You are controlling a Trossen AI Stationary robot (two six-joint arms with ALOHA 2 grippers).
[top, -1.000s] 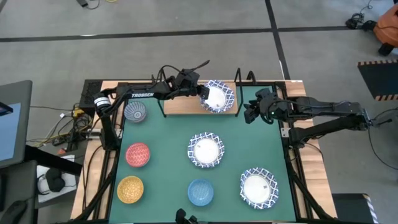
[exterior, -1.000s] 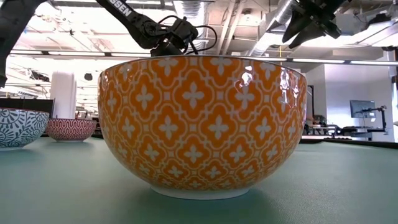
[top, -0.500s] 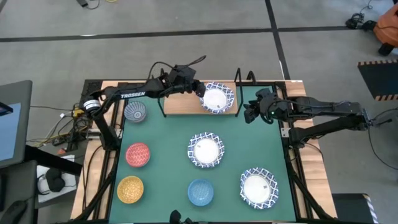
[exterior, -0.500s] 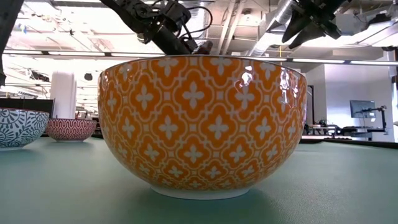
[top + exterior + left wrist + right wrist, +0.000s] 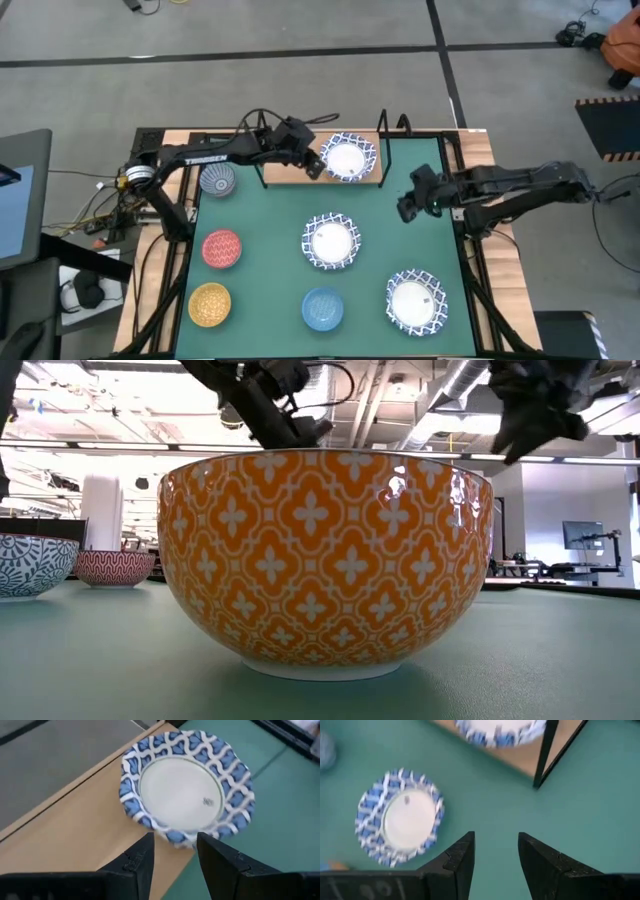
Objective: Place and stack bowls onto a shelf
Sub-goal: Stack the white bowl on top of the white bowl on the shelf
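White "TROSSEN" lettering on the left arm [image 5: 205, 158]

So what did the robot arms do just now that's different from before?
The left gripper backed off the white bowl on the shelf, open and holding nothing. The right gripper swung away from the shelf out over the green mat, also open. The other bowls stayed put.
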